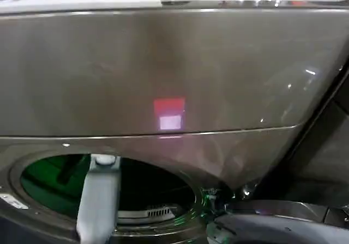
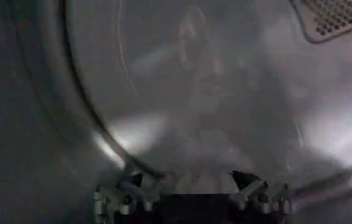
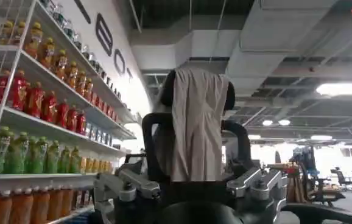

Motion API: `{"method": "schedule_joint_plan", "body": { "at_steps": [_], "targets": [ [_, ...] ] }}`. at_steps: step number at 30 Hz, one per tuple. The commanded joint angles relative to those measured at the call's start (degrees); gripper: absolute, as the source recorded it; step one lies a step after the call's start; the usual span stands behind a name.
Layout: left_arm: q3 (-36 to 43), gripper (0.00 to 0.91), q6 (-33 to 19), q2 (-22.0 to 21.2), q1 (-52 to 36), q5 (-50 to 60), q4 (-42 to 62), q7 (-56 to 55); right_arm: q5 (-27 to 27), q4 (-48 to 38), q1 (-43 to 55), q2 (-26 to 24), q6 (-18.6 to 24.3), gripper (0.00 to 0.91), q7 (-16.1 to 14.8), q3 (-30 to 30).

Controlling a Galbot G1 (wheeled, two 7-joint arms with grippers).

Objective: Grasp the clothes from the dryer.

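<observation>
Bronze-grey dryer point(image 1: 163, 75) across most of the head view, round drum mouth at lower left, grey left arm point(image 1: 99, 200) reaching down into it. Left hand point(image 2: 191, 182) deep inside the drum, fingers point(image 2: 248, 181) spread apart, nothing between them. Only a faint reflection on the drum's back wall, upper centre of the left wrist view, apart from the hand. Right hand point(image 3: 194, 176) raised before bottle shelves point(image 3: 36, 109), open and empty, a beige cloth point(image 3: 197, 122) hanging over a chair behind it.
</observation>
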Motion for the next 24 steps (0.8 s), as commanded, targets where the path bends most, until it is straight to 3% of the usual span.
{"method": "schedule_joint_plan", "body": {
  "at_steps": [1,10,17,24],
  "targets": [
    [-0.72,0.907,-12.50,1.15,-1.66,47.97,0.70,31.82,-0.83,-0.92,-0.06,-0.49,0.20,0.907,-0.04,0.06],
    [2.27,0.907,-16.05,1.53,-3.70,46.94,-0.16,41.78,-1.78,-1.02,0.66,-0.57,0.45,0.907,0.00,-1.13],
    [3.74,0.907,-16.58,2.06,-5.62,47.68,0.28,42.99,-2.32,-1.29,0.86,-0.40,0.82,0.907,-0.04,-1.68],
    [4.55,0.907,-21.02,2.75,-4.71,47.48,0.52,42.91,-2.47,-1.34,0.97,-0.27,0.94,0.907,-0.10,-2.17]
  ]
}}
